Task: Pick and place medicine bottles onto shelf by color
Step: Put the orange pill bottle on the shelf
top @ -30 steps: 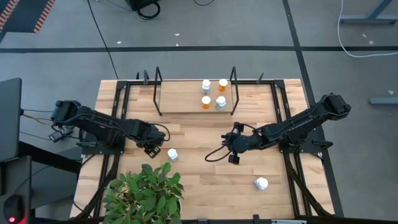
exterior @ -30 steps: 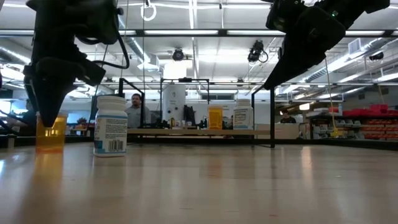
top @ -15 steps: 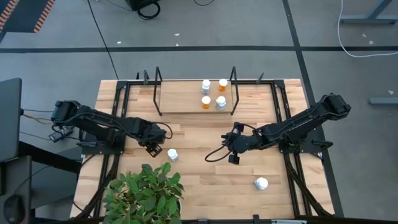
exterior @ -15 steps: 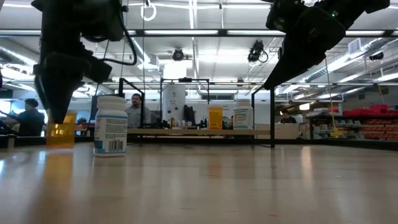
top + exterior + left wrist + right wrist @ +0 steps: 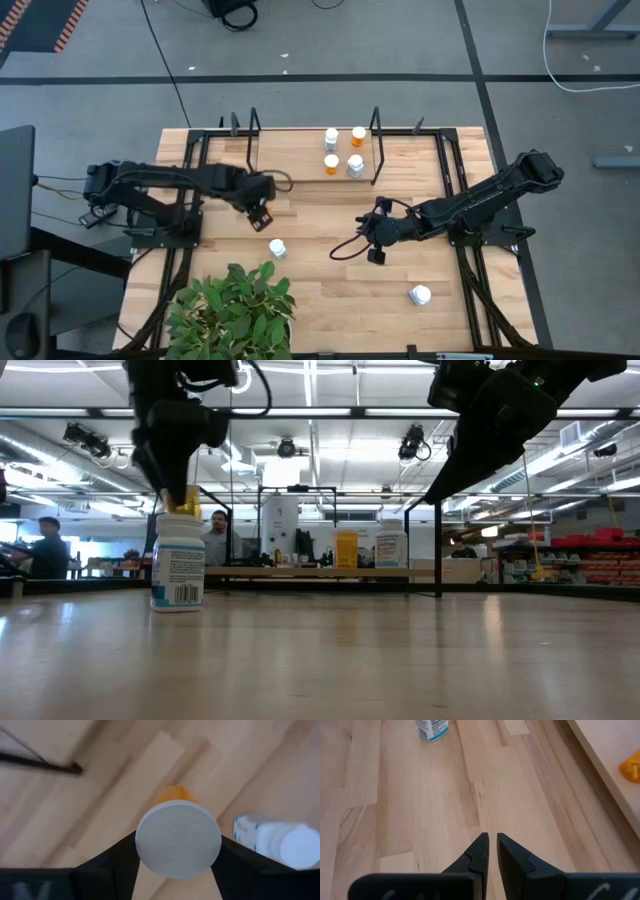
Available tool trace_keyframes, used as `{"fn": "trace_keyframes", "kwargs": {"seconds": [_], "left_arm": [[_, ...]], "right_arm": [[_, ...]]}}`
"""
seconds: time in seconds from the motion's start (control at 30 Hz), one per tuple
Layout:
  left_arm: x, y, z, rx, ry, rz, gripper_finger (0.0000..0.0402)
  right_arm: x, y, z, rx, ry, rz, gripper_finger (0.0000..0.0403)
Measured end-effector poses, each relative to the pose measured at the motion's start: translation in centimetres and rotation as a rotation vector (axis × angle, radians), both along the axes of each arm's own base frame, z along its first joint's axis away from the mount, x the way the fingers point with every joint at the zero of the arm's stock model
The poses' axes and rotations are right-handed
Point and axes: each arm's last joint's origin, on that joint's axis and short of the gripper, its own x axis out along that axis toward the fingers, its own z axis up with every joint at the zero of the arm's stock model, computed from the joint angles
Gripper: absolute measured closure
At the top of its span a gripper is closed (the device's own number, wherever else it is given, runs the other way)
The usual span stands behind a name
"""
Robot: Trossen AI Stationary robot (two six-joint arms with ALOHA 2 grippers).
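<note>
The left gripper [image 5: 177, 862] is closed around an orange bottle [image 5: 178, 840], held above the worktop [image 5: 320, 280] near the shelf [image 5: 295, 158]. The right gripper [image 5: 491, 850] is almost closed and empty.

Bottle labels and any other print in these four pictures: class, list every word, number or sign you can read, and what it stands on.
None can be read.
White bottle on the table: printed lines and a barcode, too small to read.
Its label in the right wrist view: blue print, cut off and blurred.
Bottles on the shelf: labels too far off.
Orange bottle in the left gripper: blank cap.
</note>
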Motion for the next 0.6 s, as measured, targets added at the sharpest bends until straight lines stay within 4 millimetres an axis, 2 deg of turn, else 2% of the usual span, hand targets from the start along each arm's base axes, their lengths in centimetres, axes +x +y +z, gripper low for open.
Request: {"fn": "trace_keyframes", "kwargs": {"seconds": [0.2, 0.6], "left_arm": [[2.0, 2.8, 1.6, 0.039, 0.012, -0.044, 0.0183], [9.1, 9.8, 3.5, 0.120, 0.061, -0.151, 0.0186]], "right_arm": [[0.0, 0.0, 0.0, 0.009, 0.003, 0.008, 0.0357], [0.0, 0.1, 0.0, 0.015, 0.011, 0.024, 0.0357]]}}
